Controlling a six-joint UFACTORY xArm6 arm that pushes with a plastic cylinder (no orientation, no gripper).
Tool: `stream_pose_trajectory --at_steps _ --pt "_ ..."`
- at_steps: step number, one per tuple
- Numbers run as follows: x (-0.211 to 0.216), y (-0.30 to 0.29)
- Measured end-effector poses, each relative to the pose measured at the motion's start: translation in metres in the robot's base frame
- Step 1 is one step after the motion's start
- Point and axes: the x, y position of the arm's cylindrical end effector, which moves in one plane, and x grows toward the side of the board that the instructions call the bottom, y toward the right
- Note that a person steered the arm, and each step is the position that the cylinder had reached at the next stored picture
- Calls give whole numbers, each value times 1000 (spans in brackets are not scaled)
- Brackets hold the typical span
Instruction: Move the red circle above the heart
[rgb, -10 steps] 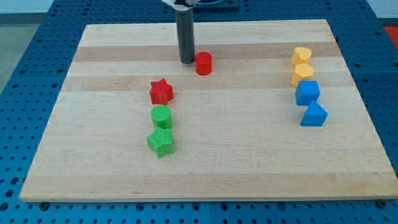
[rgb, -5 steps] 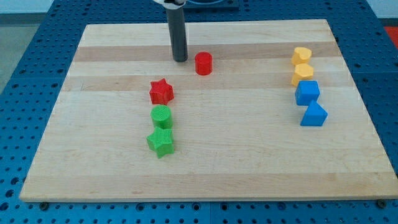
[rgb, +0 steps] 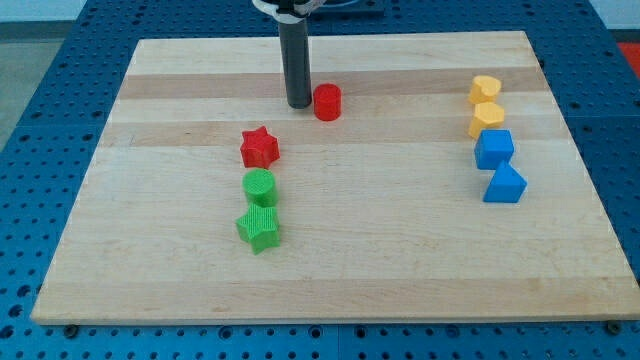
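The red circle (rgb: 327, 102) stands on the wooden board (rgb: 400, 250) in the upper middle of the view. My tip (rgb: 299, 104) rests on the board just left of the red circle, very close to it or just touching. Two yellow blocks stand at the view's right: an upper one that looks heart-shaped and a lower one. Both are far to the right of the red circle.
A red star (rgb: 260, 148) lies below and left of my tip. A green circle (rgb: 259, 186) and a green star (rgb: 259, 229) sit below it. A blue block (rgb: 494, 149) and a second blue block (rgb: 504, 184) stand below the yellow ones.
My tip drew back to the left and up away from the red circle, then came back to its left side. The blocks have not visibly moved.
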Motion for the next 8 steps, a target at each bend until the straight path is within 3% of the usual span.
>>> stream_pose_trajectory --at_steps 3,4,6,8 --pt "63 13" --pt "66 18" --pt "-27 58" --pt "-42 71"
